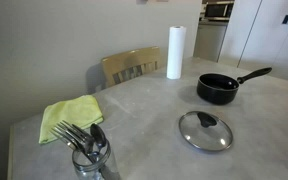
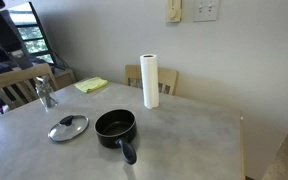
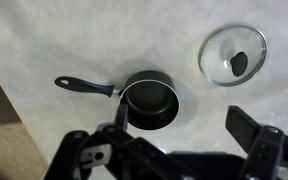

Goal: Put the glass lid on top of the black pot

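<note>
**pan_fan:** Two things to track: the glass lid (image 1: 205,130) and the black pot (image 1: 218,89). Where are they?

**tabletop_tom:** Both sit on the grey table (image 1: 144,105). The lid lies flat, knob up, near the pot but not touching it. A strip of bare tabletop lies between them. The pot is uncovered, with its handle (image 1: 254,74) pointing away from the lid.

**pan_fan:** And the gripper?

**tabletop_tom:** It shows in the wrist view, and in part at the top left of the second exterior view. The gripper (image 3: 182,118) hangs above the table with its fingers (image 3: 246,125) spread wide, holding nothing. The pot (image 3: 150,100) is right below it, and the lid (image 3: 233,55) is off to the side.

**pan_fan:** Any clutter?

**tabletop_tom:** A paper towel roll (image 1: 174,52) stands upright behind the pot, in front of a wooden chair (image 1: 131,66). A green cloth (image 1: 69,116) and a glass of forks (image 1: 89,150) sit well apart from the pot and lid, at the far end of the table.
</note>
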Controlling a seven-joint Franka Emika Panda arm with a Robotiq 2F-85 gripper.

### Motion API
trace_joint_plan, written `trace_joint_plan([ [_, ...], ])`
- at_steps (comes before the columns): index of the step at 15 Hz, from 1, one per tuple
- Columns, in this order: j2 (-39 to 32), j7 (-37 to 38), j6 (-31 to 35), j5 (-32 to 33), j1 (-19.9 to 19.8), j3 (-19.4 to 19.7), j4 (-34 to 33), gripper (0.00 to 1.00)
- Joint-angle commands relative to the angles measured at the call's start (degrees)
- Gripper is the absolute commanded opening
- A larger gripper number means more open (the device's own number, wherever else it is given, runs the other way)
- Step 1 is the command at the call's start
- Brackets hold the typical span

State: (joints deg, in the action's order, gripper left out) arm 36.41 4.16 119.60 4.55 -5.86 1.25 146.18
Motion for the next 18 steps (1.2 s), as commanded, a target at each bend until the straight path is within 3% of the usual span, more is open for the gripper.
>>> trace_joint_plan([
  [1, 0.0, 0.1, -0.2, 0.1, 0.2, 0.1, -0.1, 1.0],
  [6, -3.1, 1.8, 5.4, -6.8, 3.1, -0.4, 2.9, 1.0],
  [11, -8.2, 5.9, 15.7, -11.9, 7.6, -4.8, 7.3, 1.0],
  [16, -16.2, 11.8, 26.0, -11.7, 11.1, -10.5, 9.6, 1.0],
  [18, -14.2, 11.7, 24.0, -11.1, 11.3, -10.2, 9.7, 1.0],
])
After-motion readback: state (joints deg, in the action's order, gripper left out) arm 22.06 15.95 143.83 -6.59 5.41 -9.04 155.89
